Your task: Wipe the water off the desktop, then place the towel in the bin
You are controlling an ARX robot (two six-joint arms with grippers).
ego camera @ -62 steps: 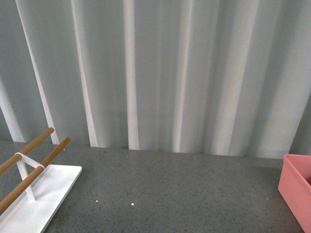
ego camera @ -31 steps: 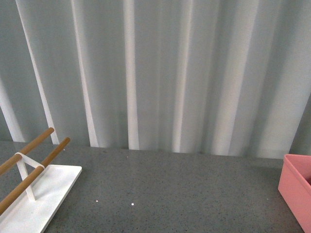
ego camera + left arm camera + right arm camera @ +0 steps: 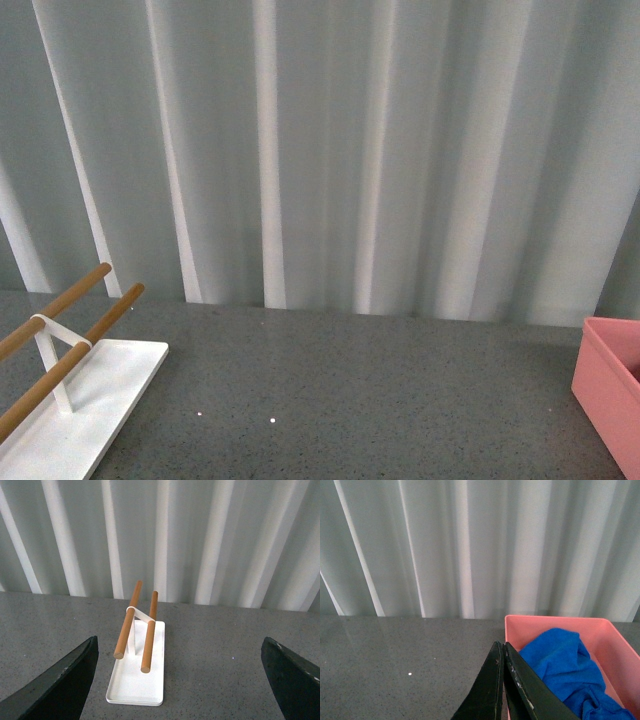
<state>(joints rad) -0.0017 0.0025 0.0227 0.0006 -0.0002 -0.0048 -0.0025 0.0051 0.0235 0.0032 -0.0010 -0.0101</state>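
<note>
The blue towel (image 3: pixel 565 667) lies crumpled inside the pink bin (image 3: pixel 552 622) in the right wrist view. My right gripper (image 3: pixel 502 650) is shut and empty, its tips beside the bin's near corner. The bin's edge (image 3: pixel 608 385) shows at the far right of the front view. The dark grey speckled desktop (image 3: pixel 360 390) spreads across all views. My left gripper (image 3: pixel 180 652) is open and empty, its two black fingers (image 3: pixel 62 680) wide apart above the desktop. Neither arm shows in the front view.
A white base plate (image 3: pixel 135 680) with two wooden rods (image 3: pixel 127 622) stands on the desktop, ahead of the left gripper; it also shows at the front view's left (image 3: pixel 80 400). A pale pleated curtain (image 3: pixel 330 150) closes the back.
</note>
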